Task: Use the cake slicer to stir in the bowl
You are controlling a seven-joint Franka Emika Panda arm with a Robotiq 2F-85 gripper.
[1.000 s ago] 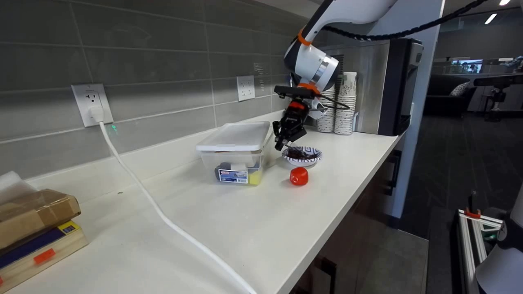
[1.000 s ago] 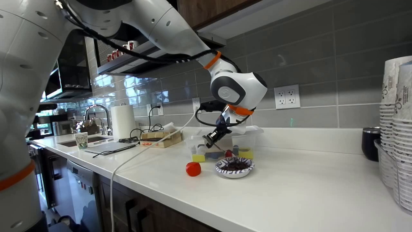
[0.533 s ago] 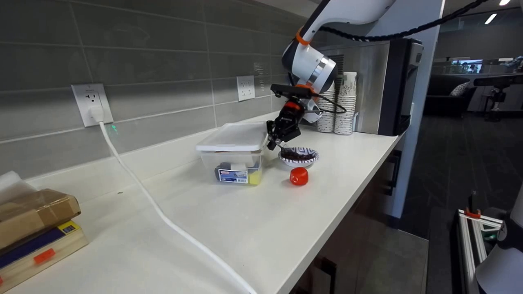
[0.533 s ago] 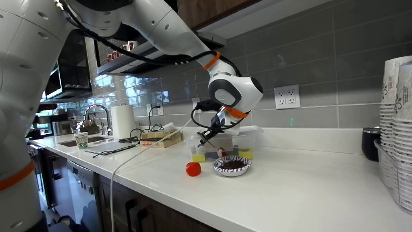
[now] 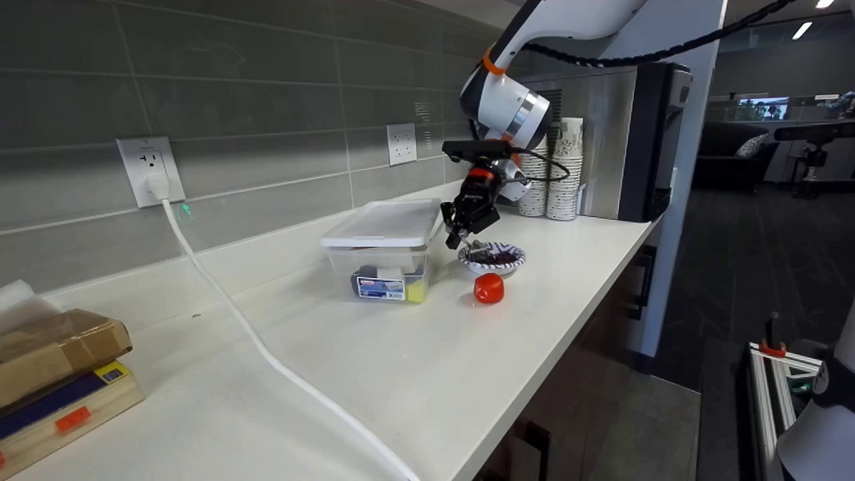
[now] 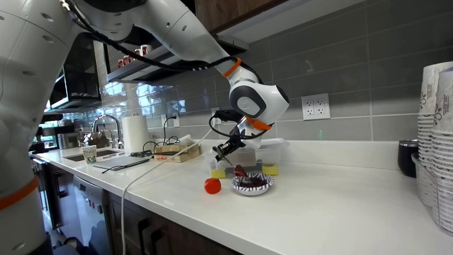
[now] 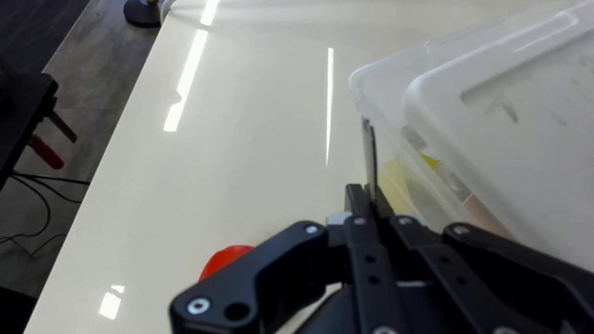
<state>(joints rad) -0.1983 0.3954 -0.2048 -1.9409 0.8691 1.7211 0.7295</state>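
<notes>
White counter (image 6: 318,209), and along it from the left:
Cup (image 6: 89,154), paper, patterned, upright;
Slab (image 6: 115,162), grey, flat;
Towel roll (image 6: 135,134), white, on end;
Carton (image 6: 191,154), brown, near the wall (image 6: 339,81);
Ball (image 6: 212,186), red, part of it showing in the wrist view too;
Gripper (image 6: 218,155), black, tilted downward, clenched on the slicer (image 6: 239,171), a thin metal length of which stands out between the fingers (image 7: 356,199) in the wrist view;
Slicer, slanting down to the bowl (image 6: 252,192), its blade at the bowl's edge in both exterior views; whether it touches the dark contents (image 6: 255,182) is hard to make out;
Bowl, round, level, rim patterned, in front of the box (image 6: 267,156) in an exterior view, near the ball and apart from it;
Box, translucent, lid (image 5: 387,224) askew on top, yellow pieces (image 6: 270,169) showing through;
Outlet (image 6: 315,106), white, on the tiled wall;
Tumbler (image 6: 407,157), dark, upright;
Stacked cups (image 6: 440,148), paper, in tall columns at the far right
</notes>
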